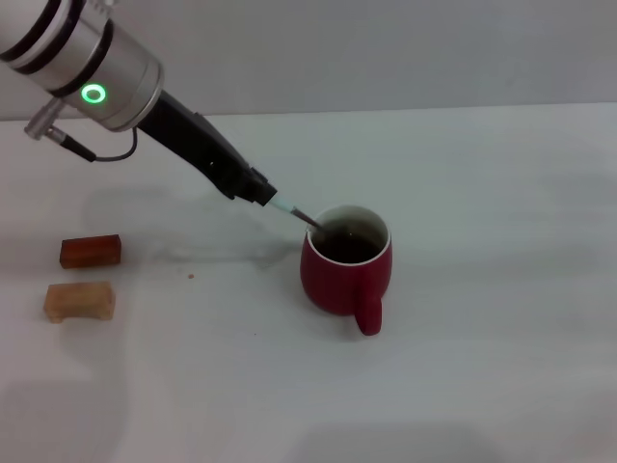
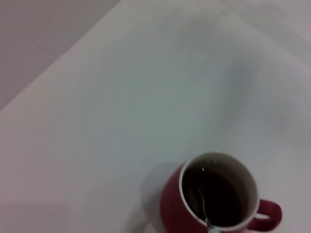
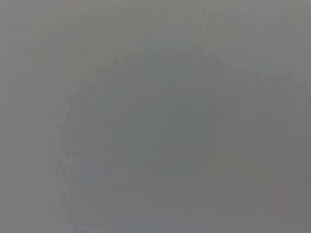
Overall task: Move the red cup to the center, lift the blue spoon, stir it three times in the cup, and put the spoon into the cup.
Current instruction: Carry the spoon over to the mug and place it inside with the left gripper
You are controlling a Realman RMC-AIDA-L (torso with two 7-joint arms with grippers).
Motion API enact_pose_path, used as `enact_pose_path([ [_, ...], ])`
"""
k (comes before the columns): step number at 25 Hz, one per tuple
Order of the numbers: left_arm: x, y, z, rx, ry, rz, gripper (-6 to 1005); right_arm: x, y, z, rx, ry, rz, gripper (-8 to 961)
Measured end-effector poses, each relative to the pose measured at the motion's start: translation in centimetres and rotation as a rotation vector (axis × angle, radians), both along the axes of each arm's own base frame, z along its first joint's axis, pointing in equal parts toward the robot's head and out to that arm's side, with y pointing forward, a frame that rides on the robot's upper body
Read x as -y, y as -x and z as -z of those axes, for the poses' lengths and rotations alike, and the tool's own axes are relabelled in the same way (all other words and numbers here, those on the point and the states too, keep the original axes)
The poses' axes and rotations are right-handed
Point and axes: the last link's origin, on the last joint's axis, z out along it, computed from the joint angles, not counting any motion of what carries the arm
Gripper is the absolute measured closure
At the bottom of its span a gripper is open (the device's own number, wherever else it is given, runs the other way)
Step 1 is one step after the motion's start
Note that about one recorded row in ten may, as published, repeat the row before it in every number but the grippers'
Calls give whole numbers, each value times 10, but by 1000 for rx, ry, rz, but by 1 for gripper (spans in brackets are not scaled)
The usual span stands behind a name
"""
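Head view, nearest first: the pale wooden block (image 1: 79,301) lies at the table's (image 1: 482,367) left side, and the reddish-brown block (image 1: 91,251) sits just behind it, apart from it. Near the table's middle stands the red cup (image 1: 347,270), upright, its handle turned toward the robot and dark liquid inside. The blue spoon (image 1: 294,212) slants down over the cup's left rim, its metal end dipped in the liquid. Farther back, the left pincer (image 1: 260,191) is clamped on the spoon's pale handle, the arm reaching in from the upper left. Left wrist view shows the cup (image 2: 170,213) from above with the spoon's neck (image 2: 201,208) in the liquid. Right wrist view shows only flat grey, so the right pincer is out of sight.
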Motion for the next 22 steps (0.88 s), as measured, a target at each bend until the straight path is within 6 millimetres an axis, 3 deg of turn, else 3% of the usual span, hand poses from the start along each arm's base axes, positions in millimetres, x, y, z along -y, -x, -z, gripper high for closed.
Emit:
enact_pose_path([
  [10, 8, -3, 7, -1, 57, 16, 862, -2, 3, 0, 1, 2, -6, 471],
  [22, -1, -16, 14, 38, 31, 91, 861, 2, -1, 4, -7, 8, 7, 471],
])
